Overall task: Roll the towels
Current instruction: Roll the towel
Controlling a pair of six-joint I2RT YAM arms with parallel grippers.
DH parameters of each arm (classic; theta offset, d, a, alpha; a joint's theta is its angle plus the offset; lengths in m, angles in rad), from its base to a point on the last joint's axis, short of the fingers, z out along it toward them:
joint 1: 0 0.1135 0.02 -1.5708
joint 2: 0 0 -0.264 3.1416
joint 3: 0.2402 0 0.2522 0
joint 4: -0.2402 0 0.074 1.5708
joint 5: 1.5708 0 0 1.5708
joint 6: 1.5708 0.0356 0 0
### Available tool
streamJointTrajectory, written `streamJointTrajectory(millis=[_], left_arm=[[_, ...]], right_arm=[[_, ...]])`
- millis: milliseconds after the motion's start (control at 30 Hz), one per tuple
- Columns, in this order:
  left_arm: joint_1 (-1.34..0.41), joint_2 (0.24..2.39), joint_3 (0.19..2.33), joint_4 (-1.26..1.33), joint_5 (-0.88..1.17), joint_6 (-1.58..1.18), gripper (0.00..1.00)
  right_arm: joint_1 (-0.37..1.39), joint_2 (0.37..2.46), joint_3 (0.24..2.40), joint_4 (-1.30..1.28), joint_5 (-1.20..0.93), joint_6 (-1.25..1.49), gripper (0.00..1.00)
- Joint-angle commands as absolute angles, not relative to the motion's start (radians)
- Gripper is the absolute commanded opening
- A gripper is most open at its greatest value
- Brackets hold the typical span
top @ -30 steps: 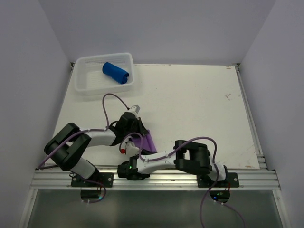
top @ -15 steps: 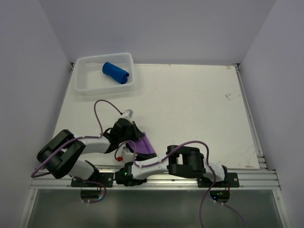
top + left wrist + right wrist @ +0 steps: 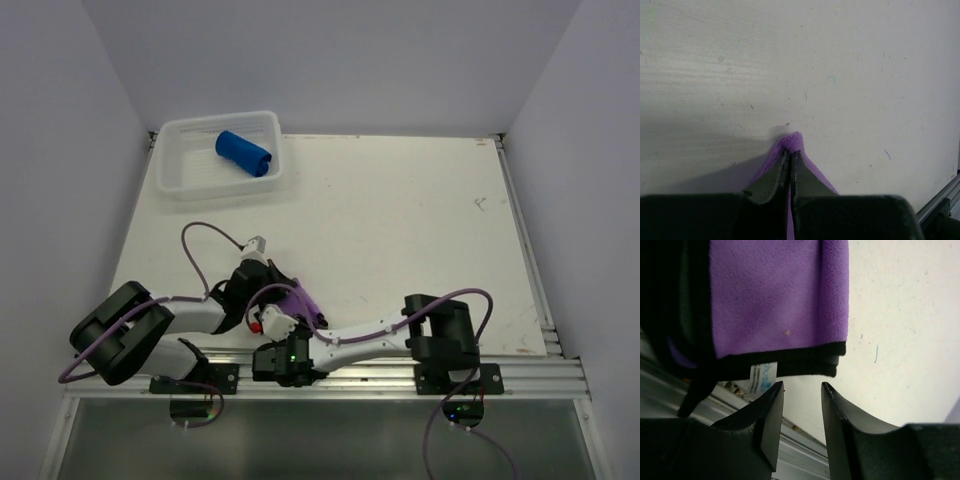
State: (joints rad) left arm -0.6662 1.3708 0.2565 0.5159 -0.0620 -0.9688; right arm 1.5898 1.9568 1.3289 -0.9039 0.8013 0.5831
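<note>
White table (image 3: 420, 230), plain walls. Blue towel (image 3: 243, 153) lies rolled in basket (image 3: 190, 172) at the far left, so that half looks done. Purple towel (image 3: 775, 300) is at the near edge between the arms, loosely folded and not yet rolled; rolling it, and probably basketing it, remain. Left gripper (image 3: 790, 156) is closed, pinching a purple corner. Right gripper (image 3: 802, 386) stands part open just short of the towel's dark edge, with nothing between its jaws.
</note>
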Motion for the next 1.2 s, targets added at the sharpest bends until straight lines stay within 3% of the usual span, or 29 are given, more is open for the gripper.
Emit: streamJointTrajectory(millis=[0, 300, 467, 633, 1167], left_arm=[[-0.678, 1.39, 0.215, 0.431, -0.201, -0.968, 0.0], [-0.727, 1.41, 0.221, 0.422, -0.248, -0.983, 0.0], [-0.741, 1.373, 0.207, 0.419, -0.271, -0.988, 0.0], [-0.764, 1.322, 0.187, 0.408, -0.307, -1.0, 0.0], [-0.801, 1.296, 0.179, 0.402, -0.342, -1.006, 0.0]], right_arm=[[1.589, 1.803, 1.272, -0.776, 0.712, 0.598, 0.41], [1.502, 1.409, 0.999, -0.477, 0.565, 0.637, 0.43], [1.303, 1.287, 0.864, -0.312, 0.368, 0.699, 0.32], [1.158, 1.284, 0.81, -0.2, 0.218, 0.794, 0.19], [1.094, 1.436, 0.741, -0.083, 0.097, 0.856, 0.21]])
